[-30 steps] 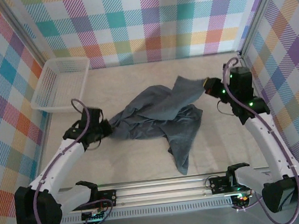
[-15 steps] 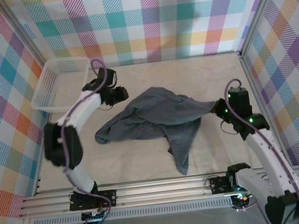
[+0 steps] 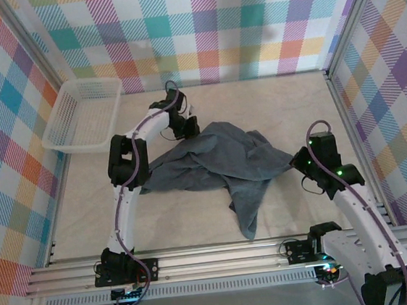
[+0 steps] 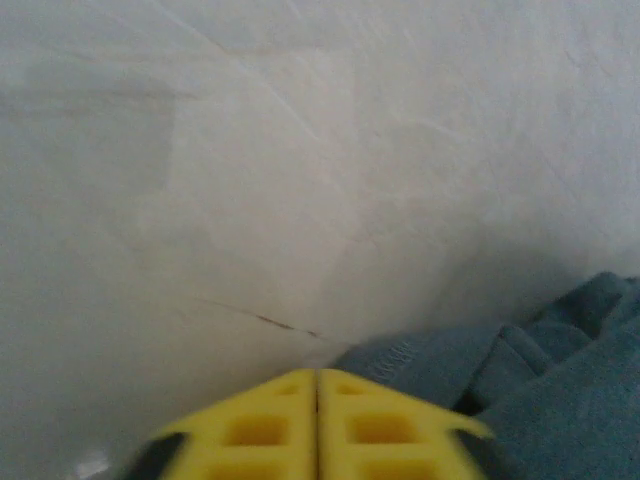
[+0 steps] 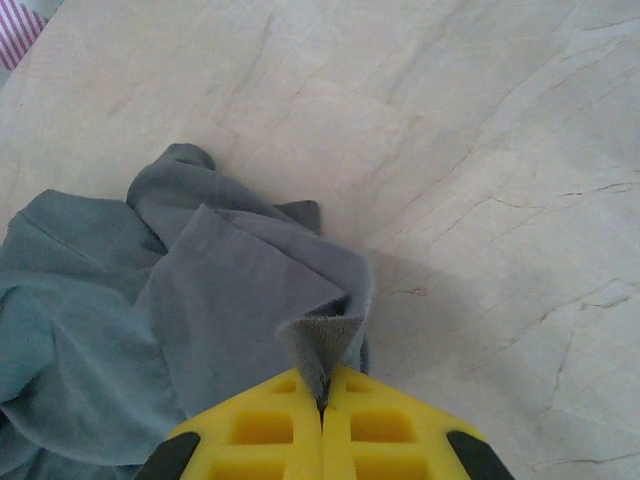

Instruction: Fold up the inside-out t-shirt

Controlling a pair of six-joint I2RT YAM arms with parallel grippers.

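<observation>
Worktop: a pale beige worktop [image 3: 196, 219] with thin dark veins like stone; a metal rail [image 3: 222, 256] runs along its near edge.
Room: walls [image 3: 204, 21] on three sides with a checked pattern in many colours.
Basket: a white lattice basket [image 3: 64, 141] stands in the far left corner, well apart from the cloth.
T-shirt: the blue-grey t-shirt [image 3: 212, 162] lies crumpled in the middle of the worktop, spread from left to right, with one long piece pointing to the near edge.
Left hand: the left hand [image 3: 189, 130] is low at the far edge of the t-shirt. In the left wrist view its yellow fingers [image 4: 260, 430] are pressed together and I see no cloth between them; a hem lies just beside the tips.
Right hand: the right hand [image 3: 297, 161] is at the right corner of the t-shirt. In the right wrist view it is closed and pinches a small fold of the cloth.
</observation>
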